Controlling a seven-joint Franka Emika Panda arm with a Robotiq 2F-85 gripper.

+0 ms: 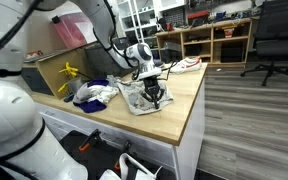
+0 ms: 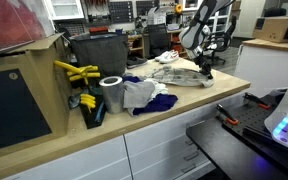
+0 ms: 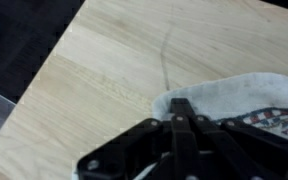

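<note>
A white cloth with a patterned band [image 1: 136, 98] [image 2: 180, 73] [image 3: 234, 95] lies spread on the wooden tabletop [image 1: 189, 95] [image 2: 174, 120] [image 3: 104, 60]. My gripper [image 1: 156, 98] [image 2: 205, 70] [image 3: 181, 108] points down onto it, jaws pressed together. In the wrist view the black fingertips meet right at the cloth's rounded edge, and the fabric there looks pinched between them and slightly raised off the wood. The arm reaches in from the front of the table in both exterior views.
A heap of blue and white cloths [image 1: 92, 93] [image 2: 144, 95] lies farther along the table, beside a grey roll [image 2: 111, 95] and yellow tools [image 1: 69, 72] [image 2: 76, 72]. The table's front edge [image 1: 192, 125] runs close by. Shelves [image 1: 209, 40] and an office chair [image 1: 274, 40] stand behind.
</note>
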